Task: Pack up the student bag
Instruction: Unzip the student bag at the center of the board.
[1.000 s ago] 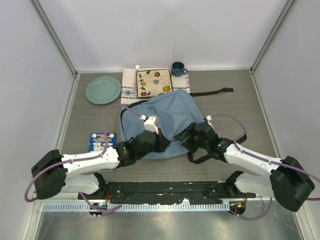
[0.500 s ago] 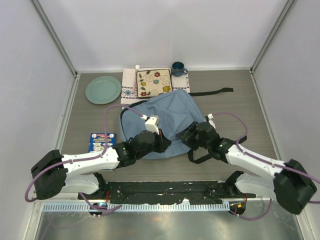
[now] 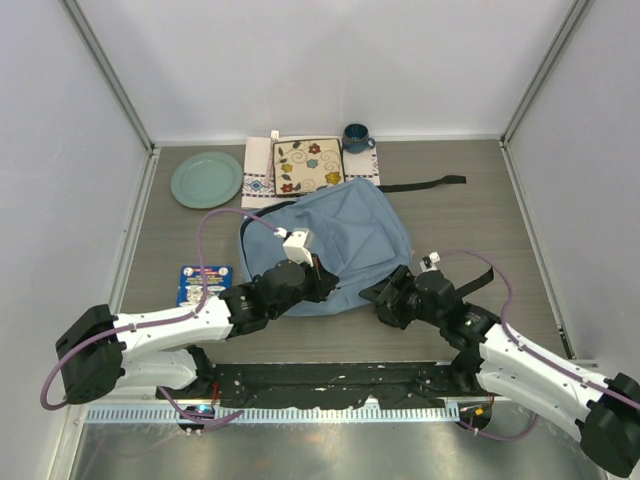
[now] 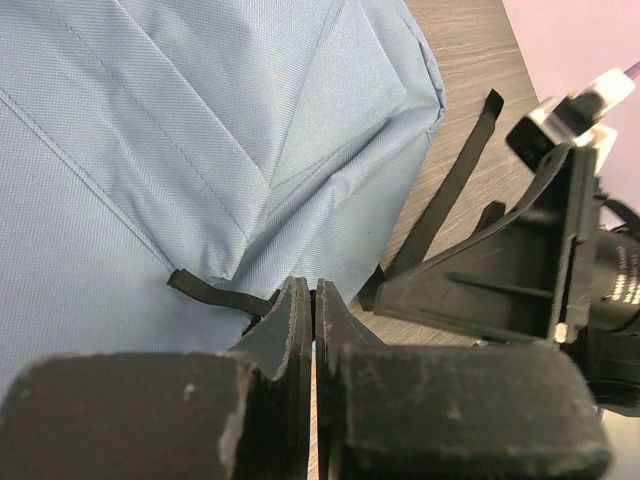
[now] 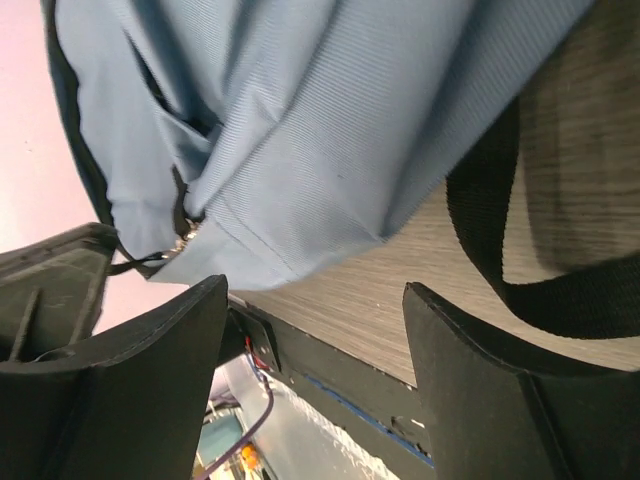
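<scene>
Bag [image 3: 345, 225] lies flat mid-surface [image 3: 480, 215], near edge towards the arms; no opening shows in any view. Change over the last second: right hand [image 3: 386, 300] has let go of the bag's near-right corner and drawn back toward its base. It now sits just off the fabric, fingers wide apart with nothing between them, and a loop of black strap [image 5: 500, 240] lies beside it. With that corner released, the bag has spread slightly to the right. Left hand [image 3: 320, 284] has barely moved. Its fingers are pressed together at the near edge, and in the wrist view they seem to pinch the end of a thin black pull tab [image 4: 215, 292], though the contact itself is hidden behind the fingertips. Judgement: the bracing grip is gone while the zip pull is kept, so a regrip for counter-tension is probably needed before the zip will run. Packing not begun; booklet [image 3: 204, 283] lies apart at the left, outside the bag.
</scene>
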Controlling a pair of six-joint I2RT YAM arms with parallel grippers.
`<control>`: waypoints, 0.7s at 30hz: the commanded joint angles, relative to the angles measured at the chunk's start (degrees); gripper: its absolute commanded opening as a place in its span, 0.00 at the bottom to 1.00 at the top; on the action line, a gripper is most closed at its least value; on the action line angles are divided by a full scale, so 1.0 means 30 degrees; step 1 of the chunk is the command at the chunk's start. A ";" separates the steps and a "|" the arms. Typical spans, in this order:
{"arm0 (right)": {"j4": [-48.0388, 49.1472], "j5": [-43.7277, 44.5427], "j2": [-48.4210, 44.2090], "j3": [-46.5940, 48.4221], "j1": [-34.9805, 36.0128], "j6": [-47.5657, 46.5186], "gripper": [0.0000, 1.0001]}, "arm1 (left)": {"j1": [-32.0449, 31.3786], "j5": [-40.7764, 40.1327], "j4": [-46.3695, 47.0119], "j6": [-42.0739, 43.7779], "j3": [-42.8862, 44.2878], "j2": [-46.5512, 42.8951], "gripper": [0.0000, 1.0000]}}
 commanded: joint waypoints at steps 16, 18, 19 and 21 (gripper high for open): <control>0.8928 0.2567 0.5831 0.0482 0.0450 0.1775 0.62 | -0.0032 0.1254 0.1095 0.0516 0.0741 0.0042 0.00; 0.9135 0.3121 0.5774 0.0393 0.0450 0.1777 0.37 | -0.0032 0.1371 0.1154 0.0516 0.0653 0.0071 0.00; 0.9252 0.3270 0.5773 0.0305 0.0450 0.1806 0.27 | -0.0032 0.1400 0.1154 0.0516 0.0653 0.0013 0.00; 0.9253 0.3680 0.5686 0.0159 0.0450 0.1894 0.02 | -0.0032 0.1226 0.0833 0.0429 0.0565 -0.0046 0.00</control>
